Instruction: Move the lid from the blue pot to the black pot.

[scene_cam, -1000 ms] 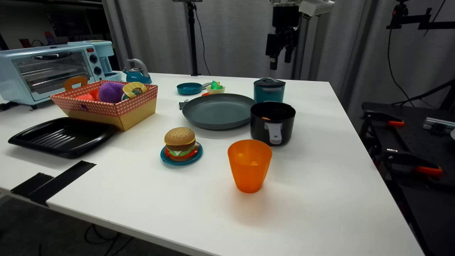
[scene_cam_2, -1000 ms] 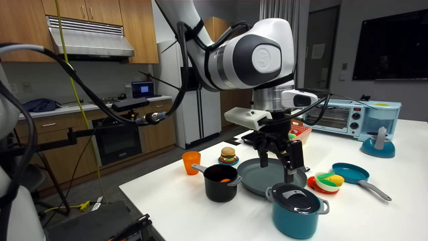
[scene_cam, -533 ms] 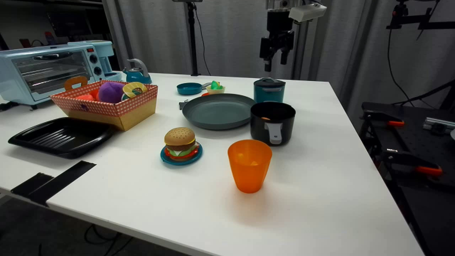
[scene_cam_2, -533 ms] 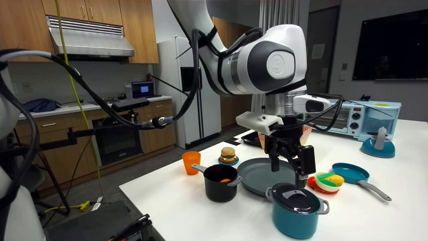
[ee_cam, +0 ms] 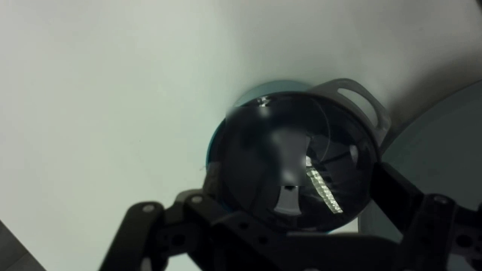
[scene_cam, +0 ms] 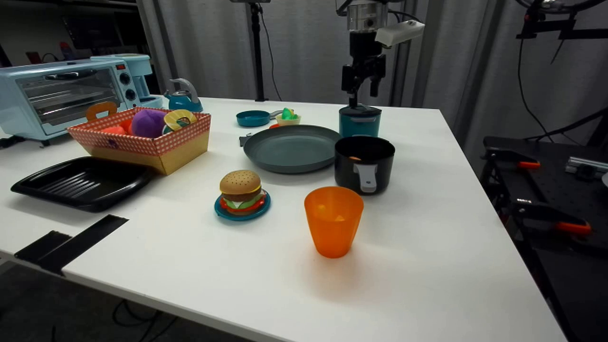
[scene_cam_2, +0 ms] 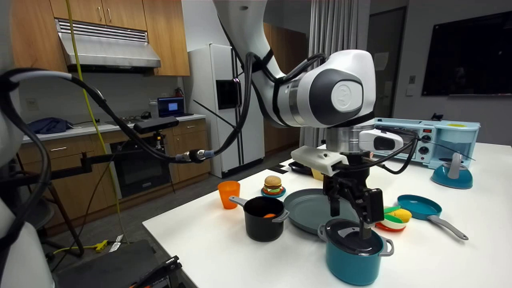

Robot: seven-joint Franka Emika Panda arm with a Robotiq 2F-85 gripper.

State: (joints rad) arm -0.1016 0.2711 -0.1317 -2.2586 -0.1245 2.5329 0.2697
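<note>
Tool (scene_cam_2: 350, 225) stands wide above the white table (scene_cam_2: 218, 240), wooden cabinets (scene_cam_2: 124, 14) and fridge (scene_cam_2: 230, 160) beyond.

glossy lid (ee_cam: 293, 162) (bright with reflections), smooth blue pot (scene_cam_2: 354, 264), matt grey plate (scene_cam: 292, 149), wood-grained cabinets (scene_cam_2: 170, 44)

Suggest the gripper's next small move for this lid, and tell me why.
Probably ease the open gripper down around the handle of the lid: the lid sits on the blue pot, and in the wrist view the handle lies between the spread fingers.
</note>
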